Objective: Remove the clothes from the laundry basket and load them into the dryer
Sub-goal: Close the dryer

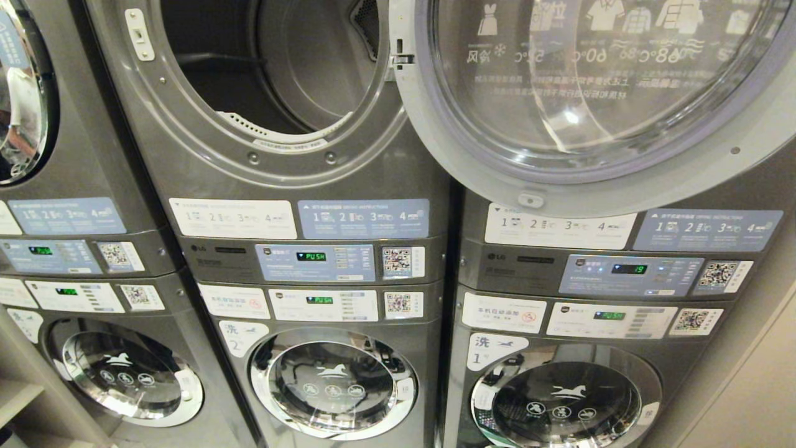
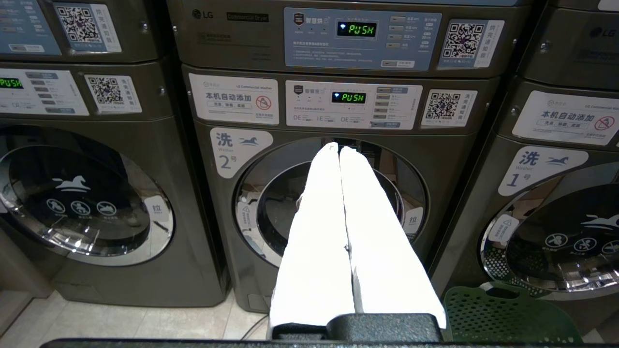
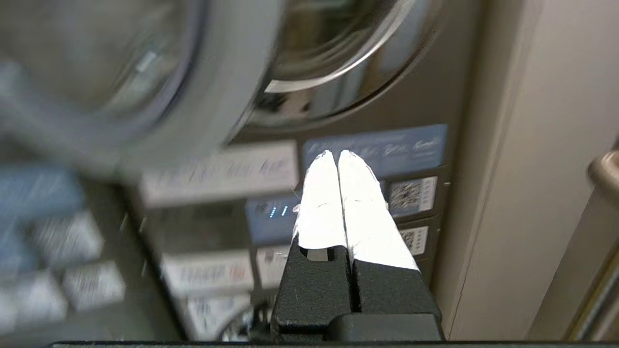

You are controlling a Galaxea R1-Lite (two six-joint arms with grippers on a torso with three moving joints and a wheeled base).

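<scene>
Stacked machines, upper dryer (image 1: 273, 68) open, its door (image 1: 597, 93) swung right. Left gripper (image 2: 339, 150) clenched on nothing, facing washer 2 (image 2: 329, 203); green laundry basket (image 2: 508, 314) low beside its jaws, contents unseen. Right gripper (image 3: 337, 155) likewise clenched and empty, just under the open door. Likely hazard: this arm striking the door's rim while manoeuvring.

Below the open machine sits washer number 2 (image 1: 333, 382), its round door shut and its green display (image 1: 319, 300) reading PUSH. Washer number 1 (image 1: 559, 404) stands just beside it, with QR code stickers (image 1: 398, 261) on the control panels. Pale floor tiles (image 2: 145, 321) run beneath.
</scene>
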